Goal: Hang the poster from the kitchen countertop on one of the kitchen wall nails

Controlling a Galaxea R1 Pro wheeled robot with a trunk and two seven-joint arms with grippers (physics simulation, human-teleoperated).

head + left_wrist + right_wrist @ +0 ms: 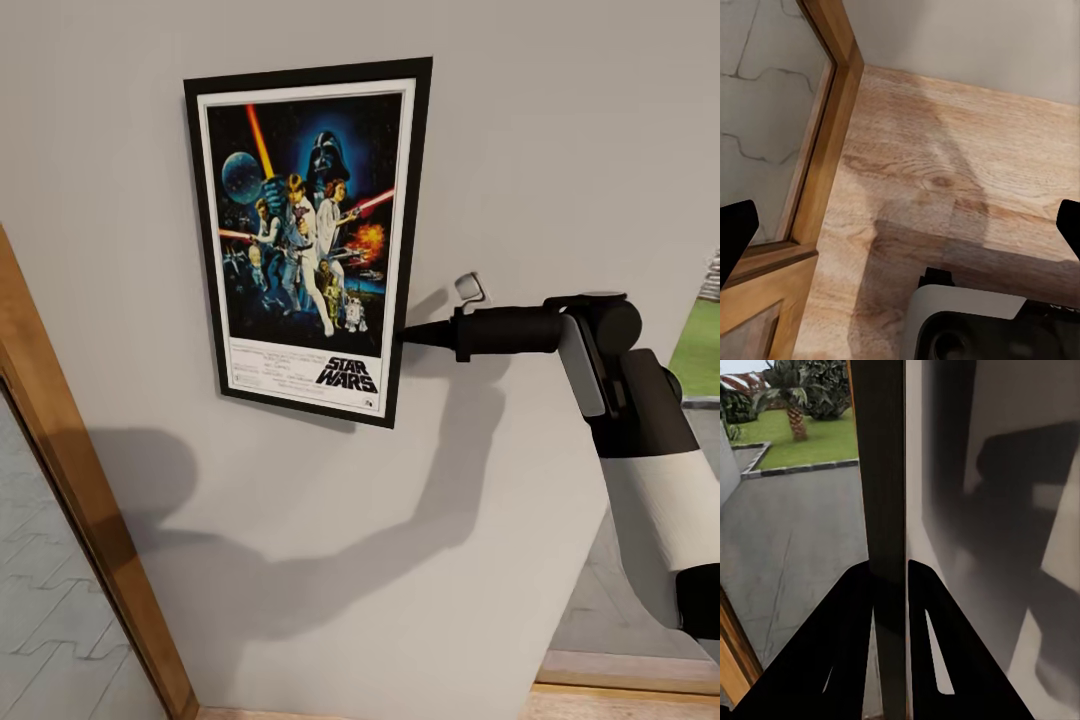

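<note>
One poster [308,240] is our whole concern, and it is held a little off the pale grey wall [560,120], slightly tilted, its top edge toward 12 o'clock in the head view and the black title near its lower right corner. We cannot see a nail; if one carries the frame, the frame hides it.

At 3 o'clock of the poster, low on its right edge, the right gripper [405,336] meets the frame. In the right wrist view the jaws are clenched on the dark edge of the poster [886,472], one finger [847,660] on either side, with the wall beside it and a paved yard and lawn [802,442] seen past it.

We judge the hanging to be nearly done, and the step in hand is to let go cleanly. To do it well, we should first settle the frame so that it hangs by its own weight, level it with a small wrist turn, then part the jaws slowly and draw straight back toward 3 o'clock, along the wall, so that no finger drags the edge off its hook.

Further out, the left gripper [900,236] hangs low over the wooden floor [945,150] beside a wooden door frame [832,127], its two fingertips spread wide and holding nothing. It should stay clear of the work.
</note>
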